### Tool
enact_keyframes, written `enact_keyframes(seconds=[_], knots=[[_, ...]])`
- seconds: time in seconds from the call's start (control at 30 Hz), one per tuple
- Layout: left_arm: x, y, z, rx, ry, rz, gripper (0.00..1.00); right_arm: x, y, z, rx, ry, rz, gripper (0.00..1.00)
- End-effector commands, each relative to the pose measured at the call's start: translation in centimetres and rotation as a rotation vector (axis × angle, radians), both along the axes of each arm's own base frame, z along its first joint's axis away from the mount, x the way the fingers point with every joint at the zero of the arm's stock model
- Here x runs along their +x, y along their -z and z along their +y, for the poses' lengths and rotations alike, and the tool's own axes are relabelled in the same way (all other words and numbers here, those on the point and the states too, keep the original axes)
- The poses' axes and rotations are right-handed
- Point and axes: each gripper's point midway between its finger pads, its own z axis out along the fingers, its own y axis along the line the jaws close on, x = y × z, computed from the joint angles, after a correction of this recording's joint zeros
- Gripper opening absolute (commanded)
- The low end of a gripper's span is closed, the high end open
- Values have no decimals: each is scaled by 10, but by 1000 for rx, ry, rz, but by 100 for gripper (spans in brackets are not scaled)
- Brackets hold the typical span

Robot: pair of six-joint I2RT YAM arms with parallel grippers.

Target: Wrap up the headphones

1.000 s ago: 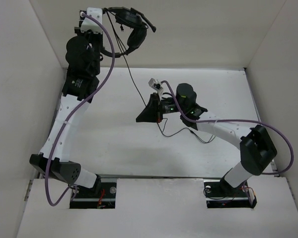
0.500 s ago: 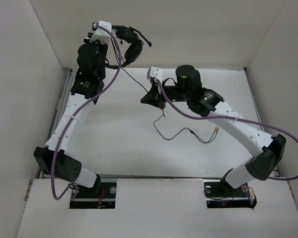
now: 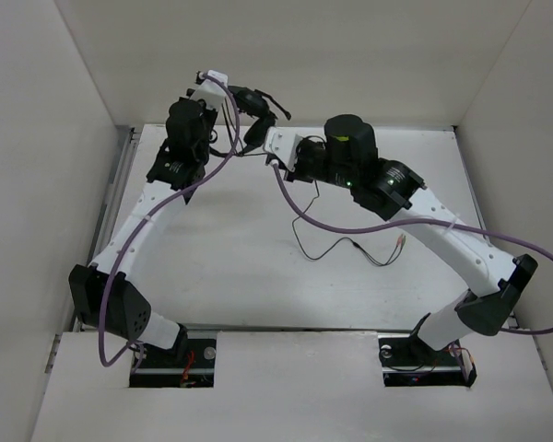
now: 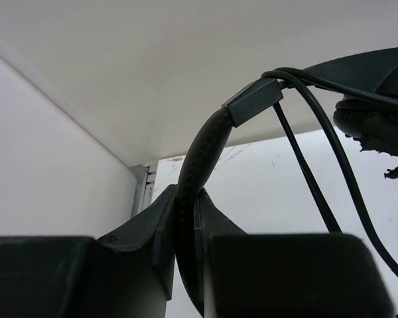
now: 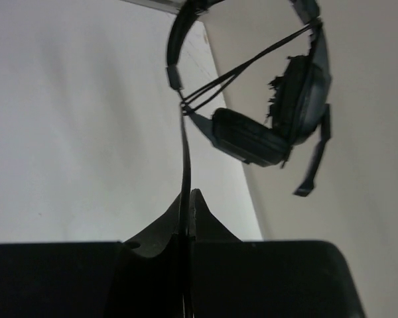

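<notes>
Left wrist view: left gripper (image 4: 186,205) is clamped tight on the band (image 4: 209,142) of the headphones (image 5: 245,136), holding them aloft over the far side of the bench (image 3: 221,267), probably so the cable can pass around freely. Right gripper (image 5: 188,199) is pinched shut on the thin cable (image 5: 185,149), which runs taut up to the band. Several strands already cross from band to earcup (image 5: 308,86), whose padding looks frayed. Plugs (image 3: 398,243) lie on the bench.

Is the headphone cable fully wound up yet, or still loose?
Partly loose: a few strands cross the headphones, but the rest of the cable and its plugs lie spread on the table.
</notes>
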Motion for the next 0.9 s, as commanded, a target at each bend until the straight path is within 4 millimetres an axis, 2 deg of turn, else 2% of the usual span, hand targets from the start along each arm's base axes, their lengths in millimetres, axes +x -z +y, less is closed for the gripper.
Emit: enact_keyframes(seconds=[0.0, 0.23, 0.47, 0.7, 0.87], knots=[[-20, -27, -6, -41, 24, -79, 0, 19, -47, -13, 7, 103, -209, 0], [-33, 0, -38, -32, 130, 7, 0, 57, -76, -28, -44, 282, -527, 0], [-53, 10, -75, -64, 285, 66, 0, 76, -83, -30, -31, 333, -740, 6], [-74, 26, -98, -97, 407, 137, 0, 101, -94, -45, 26, 371, -772, 5], [-88, 23, -110, -135, 491, 152, 0, 119, -93, -56, 87, 376, -697, 5]])
